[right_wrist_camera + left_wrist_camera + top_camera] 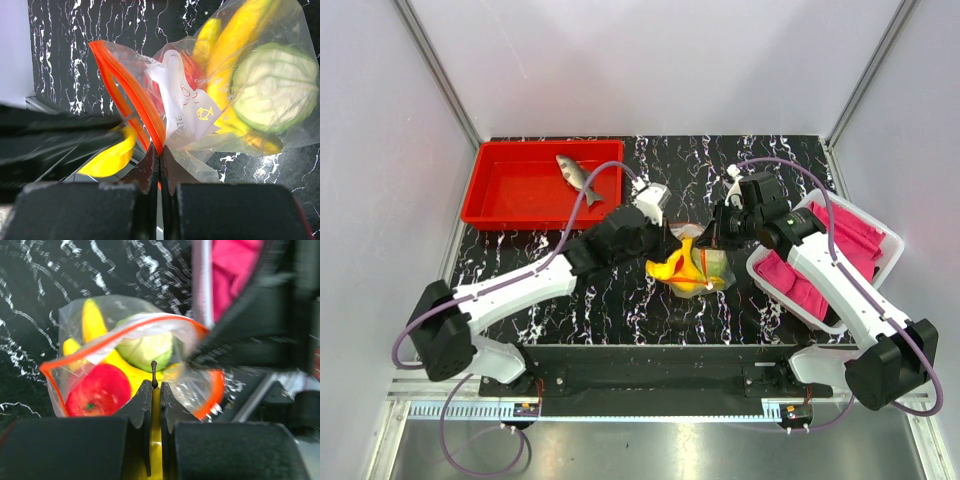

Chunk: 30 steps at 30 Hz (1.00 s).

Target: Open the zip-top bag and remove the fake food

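Your left pincer [155, 386] is clamped shut with almost no gap. The yellow of the banana bunch [92, 320] shows between its fingers, and the dark stem tip pokes up just past the tips, so you are gripping the bunch at the mouth of the bag [180, 125]. Your right pincer [160, 152] is closed as well, pinching the orange-red zip strip [132, 95] on the bag's rim. Between those two grips the mouth stands open in a wide loop. Through the clear plastic you can see a red round fruit [97, 390] just beside the left fingers, a pale green piece [147, 350] beyond the stem, and other yellow fruit lying deeper in the bag. From above, the bag lies around the middle of the black marbled table [620, 300], with the left pincer meeting it from the left and the right pincer from the right. Well apart, at the far left, a grey fish [574, 172] lies in a red tray [510, 195]. At the right edge, beside your right arm, a white bin [892, 238] holds pink cloth [850, 235].
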### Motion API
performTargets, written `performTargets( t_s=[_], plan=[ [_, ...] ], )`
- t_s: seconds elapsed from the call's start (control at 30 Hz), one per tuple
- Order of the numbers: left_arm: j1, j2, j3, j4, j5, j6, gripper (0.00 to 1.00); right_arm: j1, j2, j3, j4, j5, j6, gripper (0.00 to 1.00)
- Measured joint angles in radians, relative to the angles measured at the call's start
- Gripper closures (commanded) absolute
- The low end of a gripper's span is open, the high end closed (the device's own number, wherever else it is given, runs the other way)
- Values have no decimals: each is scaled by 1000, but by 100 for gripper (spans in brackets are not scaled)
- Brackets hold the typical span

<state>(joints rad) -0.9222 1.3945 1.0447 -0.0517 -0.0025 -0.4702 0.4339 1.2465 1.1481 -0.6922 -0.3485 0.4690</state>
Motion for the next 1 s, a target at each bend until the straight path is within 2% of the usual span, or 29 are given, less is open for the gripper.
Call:
performTargets(
  t_s=[0.17, 0.27, 0.5, 0.63, 0.73, 1.0],
  plan=[
    [9, -121, -39, 35, 28, 26, 100, -2, 3, 0, 1, 15, 0, 100],
    [51, -182, -35, 29, 27, 34, 100, -3, 12, 0, 1, 16, 0, 100],
    [340, -167, 19, -51, 21, 19, 100, -3, 15, 0, 3, 17, 0, 100],
    [499, -55, 78, -68, -1, 19, 100, -3, 15, 0, 8, 16, -1, 100],
    [575, 67, 145, -60, -2, 21, 100, -3, 15, 0, 8, 16, -1, 100],
    [680, 482, 419, -54, -2, 16, 100, -4, 15, 0, 13, 9, -1, 100]
  ],
)
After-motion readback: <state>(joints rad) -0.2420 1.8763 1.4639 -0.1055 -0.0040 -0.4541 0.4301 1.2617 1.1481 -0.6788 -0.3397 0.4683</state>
